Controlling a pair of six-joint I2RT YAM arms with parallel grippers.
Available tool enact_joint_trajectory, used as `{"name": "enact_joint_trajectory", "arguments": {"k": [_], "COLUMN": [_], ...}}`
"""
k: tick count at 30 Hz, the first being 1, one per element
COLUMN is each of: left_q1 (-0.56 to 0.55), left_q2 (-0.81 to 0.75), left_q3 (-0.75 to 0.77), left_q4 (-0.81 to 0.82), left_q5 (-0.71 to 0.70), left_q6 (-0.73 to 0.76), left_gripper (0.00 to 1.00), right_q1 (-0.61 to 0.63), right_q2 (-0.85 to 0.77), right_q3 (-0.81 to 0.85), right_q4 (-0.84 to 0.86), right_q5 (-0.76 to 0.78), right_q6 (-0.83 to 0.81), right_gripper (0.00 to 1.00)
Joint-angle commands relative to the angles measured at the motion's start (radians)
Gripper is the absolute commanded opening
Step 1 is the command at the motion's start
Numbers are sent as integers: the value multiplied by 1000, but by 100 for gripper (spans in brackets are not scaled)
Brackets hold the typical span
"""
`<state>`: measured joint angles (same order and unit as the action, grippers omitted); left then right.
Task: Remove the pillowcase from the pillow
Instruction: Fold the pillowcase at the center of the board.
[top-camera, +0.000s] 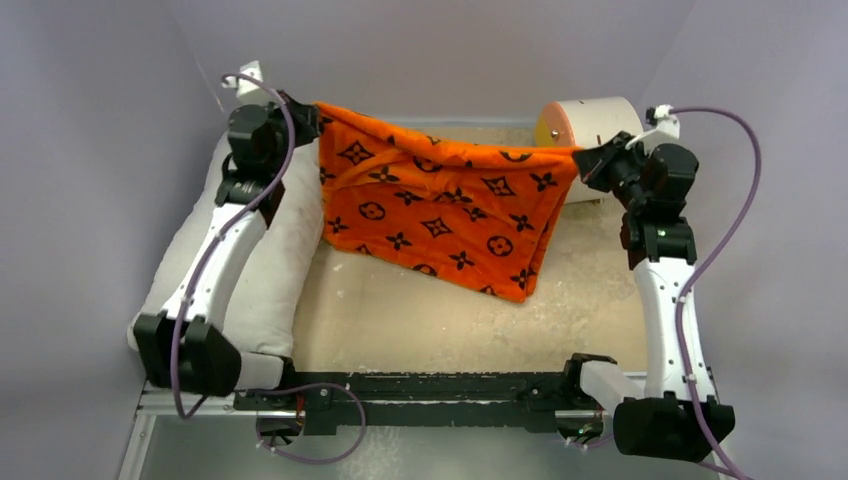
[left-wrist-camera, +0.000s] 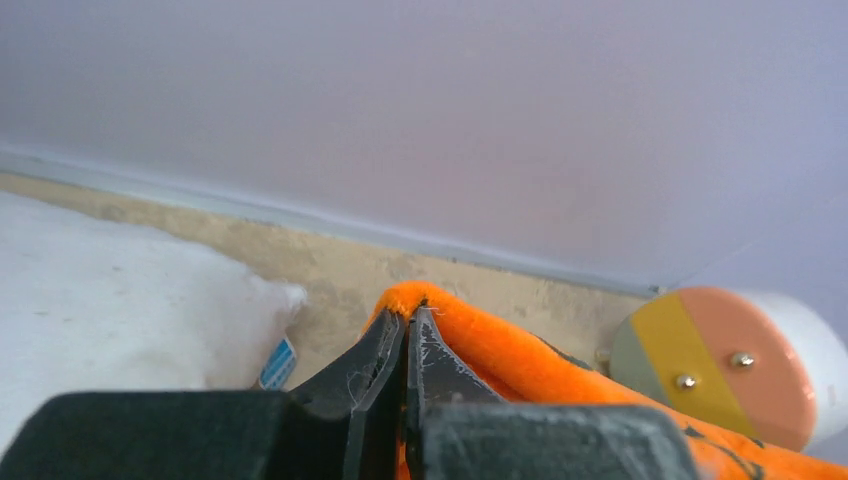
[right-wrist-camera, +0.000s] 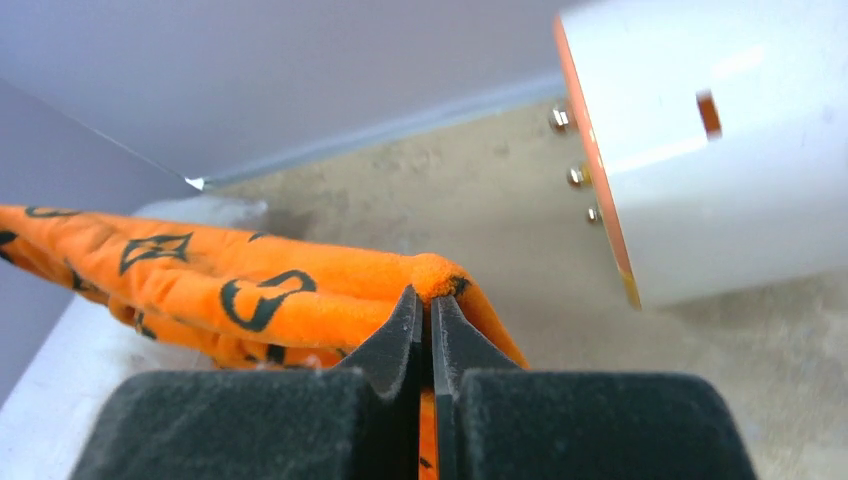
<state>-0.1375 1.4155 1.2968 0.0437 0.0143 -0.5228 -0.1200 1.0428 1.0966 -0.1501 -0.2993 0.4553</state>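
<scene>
Both hands are pinched shut on cloth. The left gripper (top-camera: 300, 118) has its jaws closed tight on one top corner of the pillowcase (top-camera: 440, 205), and the right gripper (top-camera: 592, 160) is closed the same way on the opposite top corner, w/ a nub of orange pile poking out past the tips in each wrist view. The case hangs btwn them as a flat, slack sheet, top edge near taut from hand to hand. Its low corner sags below and inboard of the right gripper toward the table (top-camera: 400, 310); can't tell if it touches. The pillow (top-camera: 295, 240) isn't inside it. It lies bare, beneath and outboard of the left gripper, running back under that arm toward its base. The blue tag (left-wrist-camera: 279, 362) is just beside the left fingertips, w/ a strip of table btwn tag and case. A white cylinder (top-camera: 598, 120) sits just beyond the right gripper, apart from the cloth. Judging by this, the pull-off itself looks done & the step in hand is the tail end: getting the empty case clear. Next move prob calls for both hands to travel together away from the pillow's side, then lower and release both corners at approx the same time. Watch the case edge under the left gripper, which hangs close to the pillow's far end, and the cylinder behind the right hand.
</scene>
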Motion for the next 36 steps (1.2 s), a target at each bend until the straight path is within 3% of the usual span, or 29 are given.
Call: {"name": "enact_joint_trajectory", "arguments": {"k": [1, 6, 13, 17, 23, 27, 29, 32, 36], "left_q1": [16, 16, 16, 16, 16, 16, 16, 15, 16], "left_q2": [-198, -376, -623, -742, -736, -703, -680, -736, -823], "left_q3": [-34, -51, -34, -84, -43, -74, -11, 6, -27], "left_q4": [48, -58, -174, -161, -250, -275, -316, -296, -240], "left_q5": [-128, -193, -89, -42, 8, -133, -60, 3, -56], "left_q6": [36, 41, -29, -61, -35, 26, -5, -78, -85], "left_gripper": [0, 0, 0, 0, 0, 0, 0, 0, 0], "right_q1": [-6, -6, -6, -6, -6, -6, -6, -6, -6], "right_q2": [-16, -29, -96, -134, -142, -98, -76, -122, -163], "right_q3": [196, 351, 484, 525, 537, 524, 554, 593, 659], "right_q4": [-29, -89, -158, -207, -207, -216, -241, -259, -316], "right_q5": [-3, -70, -147, -152, -162, -150, -145, -152, -128], "right_q6": [-42, -53, -56, -58, -33, -19, -33, -29, -50], "right_gripper": [0, 0, 0, 0, 0, 0, 0, 0, 0]}}
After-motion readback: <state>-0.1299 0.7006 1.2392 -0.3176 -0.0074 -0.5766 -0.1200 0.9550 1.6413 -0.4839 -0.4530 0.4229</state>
